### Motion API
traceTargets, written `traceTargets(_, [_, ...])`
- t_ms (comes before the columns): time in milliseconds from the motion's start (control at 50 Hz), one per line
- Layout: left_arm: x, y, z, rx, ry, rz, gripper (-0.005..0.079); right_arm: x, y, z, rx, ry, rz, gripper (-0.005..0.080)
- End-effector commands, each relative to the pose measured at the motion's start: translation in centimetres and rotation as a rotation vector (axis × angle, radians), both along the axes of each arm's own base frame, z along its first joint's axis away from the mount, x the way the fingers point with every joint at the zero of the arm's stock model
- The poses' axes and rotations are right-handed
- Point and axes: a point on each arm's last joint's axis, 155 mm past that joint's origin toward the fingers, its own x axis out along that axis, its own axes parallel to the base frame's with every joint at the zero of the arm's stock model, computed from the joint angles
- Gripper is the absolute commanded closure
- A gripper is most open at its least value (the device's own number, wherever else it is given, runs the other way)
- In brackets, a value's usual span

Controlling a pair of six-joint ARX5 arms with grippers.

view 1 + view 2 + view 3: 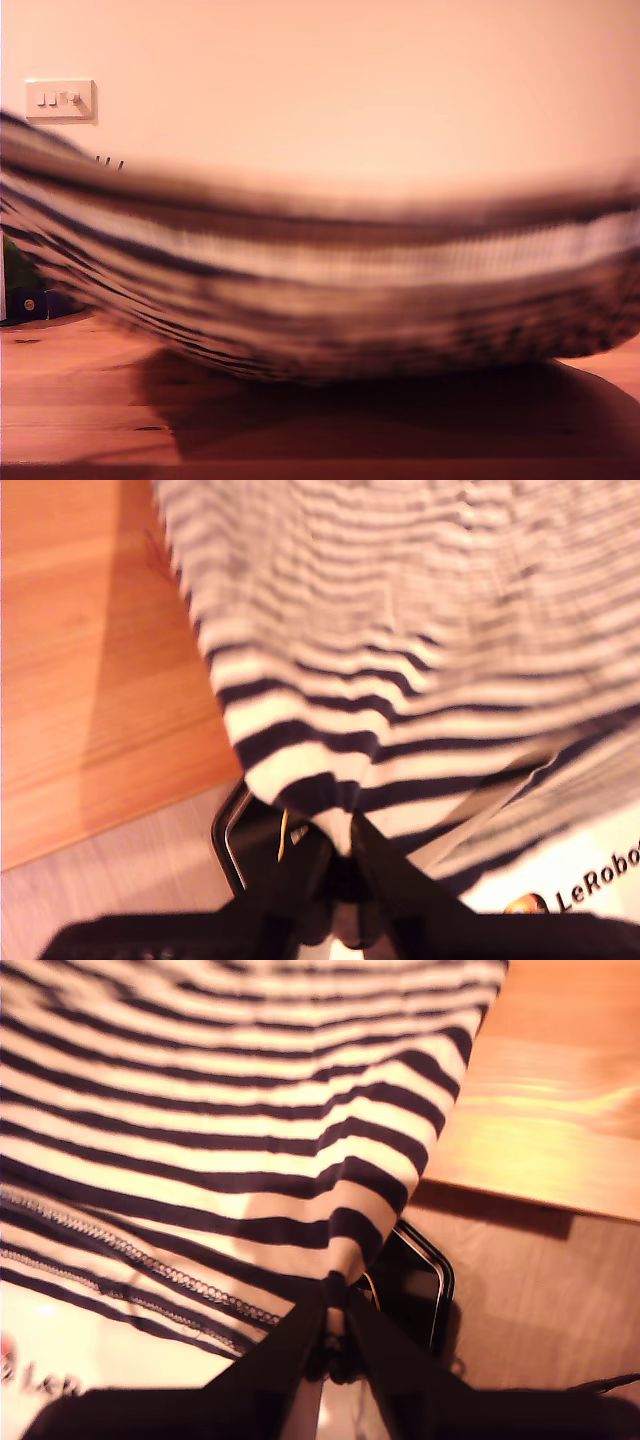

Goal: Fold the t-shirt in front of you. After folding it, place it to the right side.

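Evidently early: soft navy-and-white striped fabric t-shirt hangs lifted above the wooden desk, my first pincer and second pincer each clamped on an edge. Folding, placing remain.

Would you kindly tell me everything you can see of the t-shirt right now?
The t-shirt is soft fabric with narrow dark and white stripes and a stitched hem. It hangs lifted and blurred across the whole exterior view, sagging in the middle, its shadow on the wooden table below. My first gripper and my second gripper each pinch a bunched corner of it.
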Motion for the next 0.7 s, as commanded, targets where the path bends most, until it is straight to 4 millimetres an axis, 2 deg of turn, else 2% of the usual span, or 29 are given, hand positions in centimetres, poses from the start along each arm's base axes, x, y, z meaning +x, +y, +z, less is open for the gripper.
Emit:
traceTargets(0, [-0.7,-0.2,1.2,-0.008,-0.058,0.005,0.0762,-0.5,-0.7,0.9,-0.025,-0.020,-0.003,0.0765])
traceTargets(80, [-1.3,-0.4,2.2,-0.018,-0.101,0.013,0.0762,-1.0,-1.3,2.4,-0.036,-0.050,-0.013,0.0765])
traceTargets(180, [-1.9,-0.5,2.9,-0.035,-0.124,0.041,0.0762,-0.7,-1.2,4.8,-0.008,-0.125,-0.017,0.0765])
traceTargets(340, [-2.5,-0.5,3.8,-0.038,-0.172,0.037,0.0762,-0.2,-1.1,7.5,0.020,-0.198,-0.022,0.0765])
traceTargets(540, [-3.9,-0.2,5.3,-0.048,-0.255,0.071,0.0762,-0.2,-1.1,8.6,0.031,-0.230,-0.025,0.0765])
traceTargets(680, [-4.4,1.7,7.1,0.024,-0.365,0.139,0.0762,-0.1,-1.5,8.6,0.014,-0.244,-0.034,0.0765])
